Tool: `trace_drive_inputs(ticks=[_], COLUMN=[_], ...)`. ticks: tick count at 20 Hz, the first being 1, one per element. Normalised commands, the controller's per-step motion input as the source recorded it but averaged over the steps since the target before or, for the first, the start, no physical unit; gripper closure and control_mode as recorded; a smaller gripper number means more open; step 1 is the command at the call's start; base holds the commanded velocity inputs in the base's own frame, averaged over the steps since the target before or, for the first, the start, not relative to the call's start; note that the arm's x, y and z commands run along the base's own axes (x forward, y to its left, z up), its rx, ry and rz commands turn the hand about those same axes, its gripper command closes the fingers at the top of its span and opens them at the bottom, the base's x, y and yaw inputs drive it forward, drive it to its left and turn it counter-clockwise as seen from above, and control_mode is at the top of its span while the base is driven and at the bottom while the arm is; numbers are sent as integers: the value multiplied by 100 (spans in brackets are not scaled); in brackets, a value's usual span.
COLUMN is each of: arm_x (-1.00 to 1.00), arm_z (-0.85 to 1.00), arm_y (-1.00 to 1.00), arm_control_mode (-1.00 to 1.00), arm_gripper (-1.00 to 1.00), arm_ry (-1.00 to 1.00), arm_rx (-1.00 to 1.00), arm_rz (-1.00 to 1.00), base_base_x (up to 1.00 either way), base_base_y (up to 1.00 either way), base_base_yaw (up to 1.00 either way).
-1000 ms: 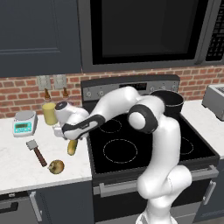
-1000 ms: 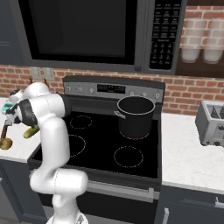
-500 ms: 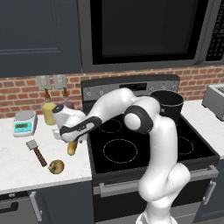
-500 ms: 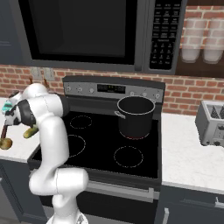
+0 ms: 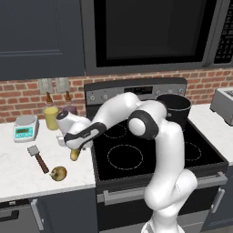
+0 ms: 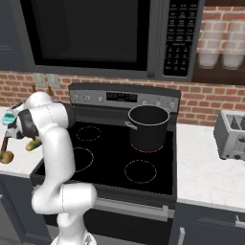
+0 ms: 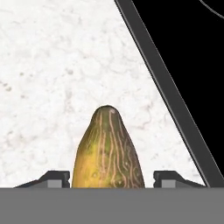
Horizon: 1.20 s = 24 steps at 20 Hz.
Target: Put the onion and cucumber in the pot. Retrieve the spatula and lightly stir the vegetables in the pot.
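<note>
The cucumber (image 7: 108, 151) lies on the white counter (image 7: 48, 78) beside the stove edge, its near end cut off between the gripper (image 7: 111, 178) fingertips, which stand apart on either side; whether they touch it is unclear. One onion (image 5: 58, 173), one spatula (image 5: 38, 157) and one pot (image 5: 173, 109) are visible.

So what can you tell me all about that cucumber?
The cucumber is a small, oblong, yellowish-green vegetable with a rounded tapered tip and thin pale wiggly lines along its skin. It lies on the white speckled counter, close to the black stove's edge. In the hand view it sits right between the gripper's two dark fingertips, one on each side, though whether they press it yet cannot be told. From the left base view it peeks out just under the robot's hand.
</note>
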Motion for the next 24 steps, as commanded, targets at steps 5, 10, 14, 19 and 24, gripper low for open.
trace_drive_inputs(ticks=[5,10,14,19,24], arm_x=[-24,-61,-51,-31,-22], arm_z=[29,98,100,100,100], arm_y=[-25,-43,-51,-72,-99], arm_control_mode=[-100,-100,-100,-100,-100], arm_gripper=[100,100,100,100,100], arm_ry=[-13,-22,-11,0,0], arm_rx=[4,10,10,11,8], arm_rz=[0,0,0,0,0], base_base_x=[0,0,0,0,0], base_base_y=[0,0,0,0,0], base_base_yaw=[0,0,0,0,0])
